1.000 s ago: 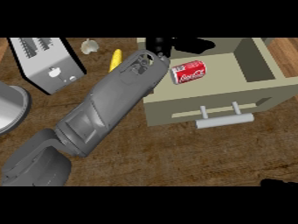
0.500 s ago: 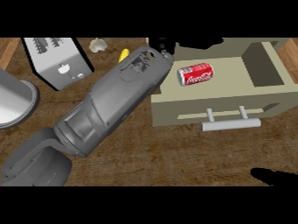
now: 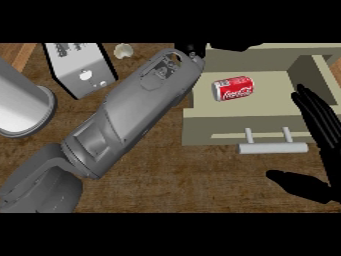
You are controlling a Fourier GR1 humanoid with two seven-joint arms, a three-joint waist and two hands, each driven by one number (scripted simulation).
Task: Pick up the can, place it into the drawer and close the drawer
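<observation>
The red can (image 3: 234,89) lies on its side inside the open beige drawer (image 3: 225,125), with nothing touching it. My left forearm runs diagonally from the lower left up to the drawer's far left corner. Only a bit of the black left hand (image 3: 196,49) shows there, at the picture's top edge, apart from the can. My right hand (image 3: 326,131) stands open at the right, fingers straight beside the drawer's right wall, thumb spread low. The drawer's white handle (image 3: 272,148) is left of that hand.
A grey boxy appliance (image 3: 81,70) stands at the back left on the wooden counter (image 3: 173,175). A big grey cylinder (image 3: 10,102) is at the far left. A small pale object (image 3: 123,50) lies just right of the appliance.
My right hand has risen from the lower right corner to beside the drawer's right wall. The left hand has stayed at the top edge. The can stays in the drawer.
</observation>
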